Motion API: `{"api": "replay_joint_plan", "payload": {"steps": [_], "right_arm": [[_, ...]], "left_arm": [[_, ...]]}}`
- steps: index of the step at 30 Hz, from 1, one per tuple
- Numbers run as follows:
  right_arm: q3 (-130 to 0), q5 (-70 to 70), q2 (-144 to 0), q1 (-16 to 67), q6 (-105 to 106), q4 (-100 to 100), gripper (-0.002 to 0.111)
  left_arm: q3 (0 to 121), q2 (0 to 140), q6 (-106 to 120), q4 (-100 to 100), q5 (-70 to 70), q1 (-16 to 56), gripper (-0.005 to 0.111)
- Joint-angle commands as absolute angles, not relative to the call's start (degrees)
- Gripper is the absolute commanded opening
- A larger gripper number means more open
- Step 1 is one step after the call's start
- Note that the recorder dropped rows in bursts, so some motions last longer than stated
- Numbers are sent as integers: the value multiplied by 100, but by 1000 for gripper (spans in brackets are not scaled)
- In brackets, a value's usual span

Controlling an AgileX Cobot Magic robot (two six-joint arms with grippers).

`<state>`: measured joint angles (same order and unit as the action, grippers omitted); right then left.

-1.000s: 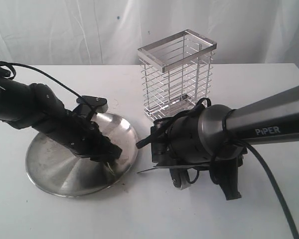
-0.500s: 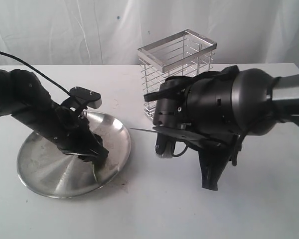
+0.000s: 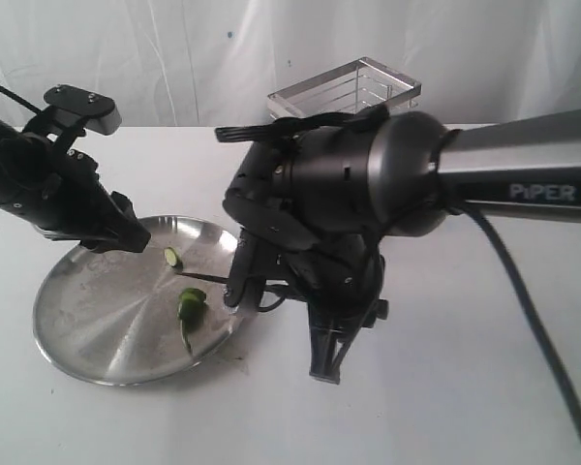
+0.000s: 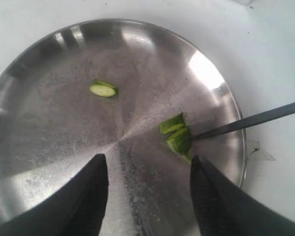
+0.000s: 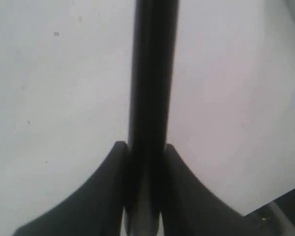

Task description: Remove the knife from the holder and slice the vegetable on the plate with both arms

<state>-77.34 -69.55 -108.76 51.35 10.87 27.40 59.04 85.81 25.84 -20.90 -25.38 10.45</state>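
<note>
**Where things are standing mid-cut**

While the left gripper [image 4: 146, 164] is hanging over the round, scratched stainless steel plate [image 4: 64, 137] with its jaws wide apart and nothing between them, the right gripper [image 5: 145, 147] is clamping the straight handle of the slim all-black knife [image 4: 246, 120]. Seen from the exterior camera, the left gripper is hovering at the plate's 12 o'clock rim, and the bulky black right arm [image 3: 368, 184] is reaching in from 3 o'clock. The small glossy green vegetable [image 4: 177, 135] is lying cut on the plate. Its larger part is sitting toward 3 o'clock near the rim, and a thin slice [image 4: 103, 89] is lying apart from it toward 1 o'clock. The knife's dark blade is pointing in across the 3 o'clock rim, and its tip seems to be hovering clear of the larger part, though the view is too coarse to be sure. The tall chrome wire holder [image 3: 387, 77] is standing on the white table [image 3: 465, 387] at about 1 o'clock from the plate, mostly hidden behind the right arm.
</note>
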Motion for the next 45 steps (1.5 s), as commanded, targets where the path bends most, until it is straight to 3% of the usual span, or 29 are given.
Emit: {"api": "replay_joint_plan", "payload": {"steps": [1,31,45], "right_arm": [[-8201,-6918,-11267,5302,1403,2757,0],[-8956,-6996,-12308,5302,1536,3458,0],[-8956,-6996,-12402,5294,1525,3791,0]], "left_arm": [[5860,8520,2530,-2115,-2709,1027,55],[5860,9211,2574,-2529,-2670,1210,55],[5860,10144,2587,-2802,-1646,1210,55]]}}
